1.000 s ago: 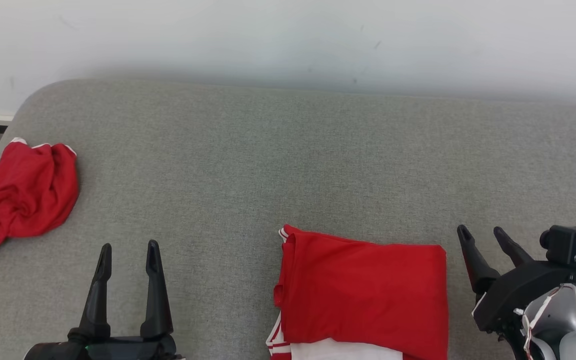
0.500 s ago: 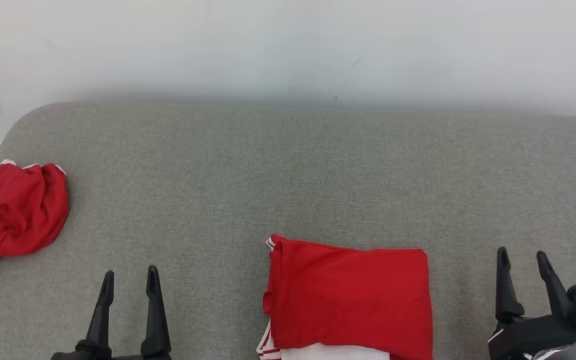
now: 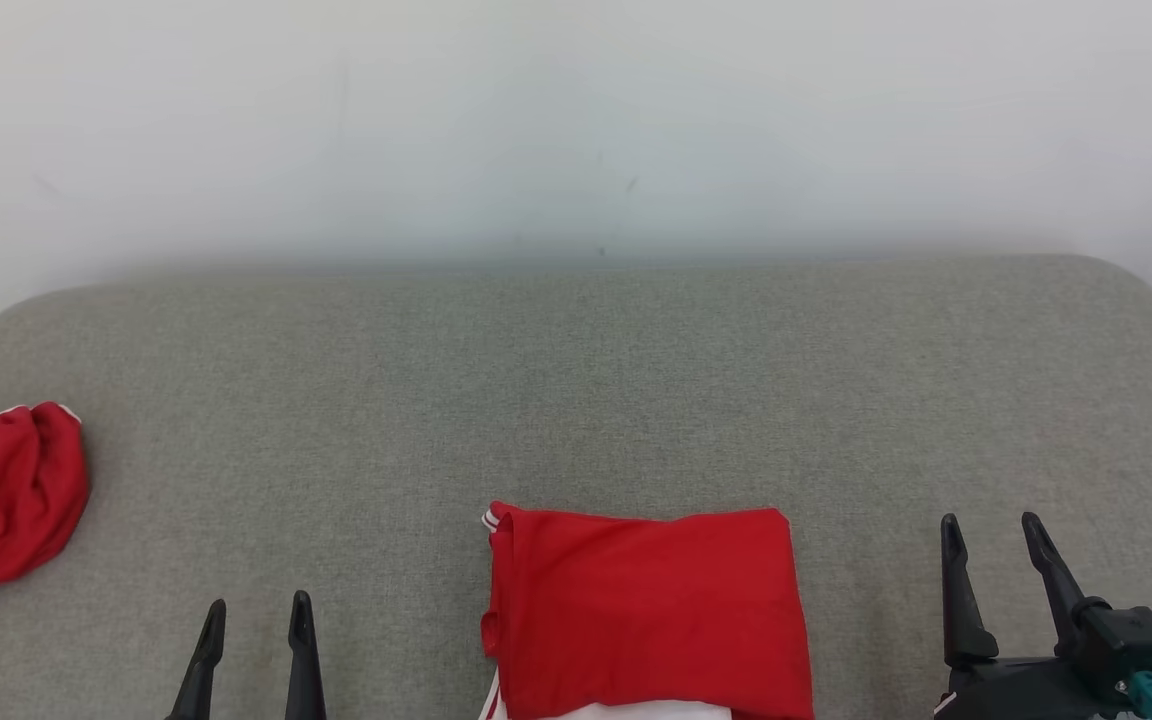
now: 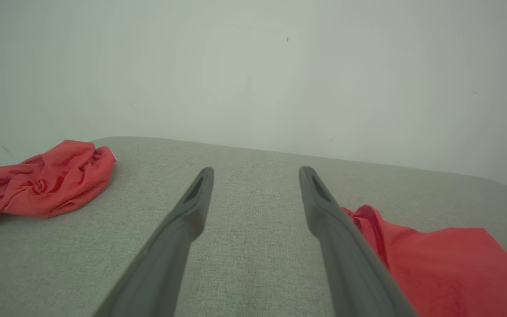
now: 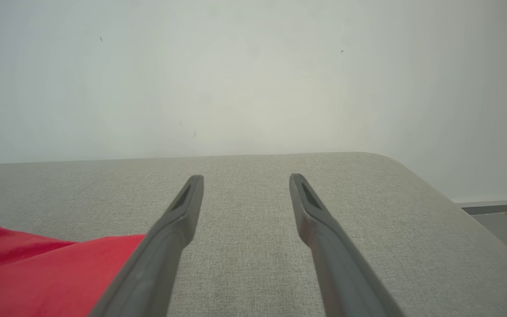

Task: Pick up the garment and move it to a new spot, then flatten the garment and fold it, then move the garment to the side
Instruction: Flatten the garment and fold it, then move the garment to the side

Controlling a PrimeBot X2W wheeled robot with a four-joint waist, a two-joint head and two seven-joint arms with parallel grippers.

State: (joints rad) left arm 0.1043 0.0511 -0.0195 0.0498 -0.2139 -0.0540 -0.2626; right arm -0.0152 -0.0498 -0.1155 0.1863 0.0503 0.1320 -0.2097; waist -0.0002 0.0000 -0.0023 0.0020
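Folded garment (image 3: 646, 610) between left gripper (image 3: 258, 603) and right gripper (image 3: 991, 520), both with fingers apart and empty.
The garment lies flat on the grey fabric surface (image 3: 576, 400), right of the left gripper and left of the right gripper, which appears slightly nearer. Its near edge is cropped, so its long axis is undetermined. A crumpled red garment (image 3: 1, 490) lies well left of the left gripper.

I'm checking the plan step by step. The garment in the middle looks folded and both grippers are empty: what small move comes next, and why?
Probably bring the open right gripper in to the right edge of the folded red garment. It lies flat on the grey cushion, ungripped, the left gripper open too, and moving it aside is the step left.
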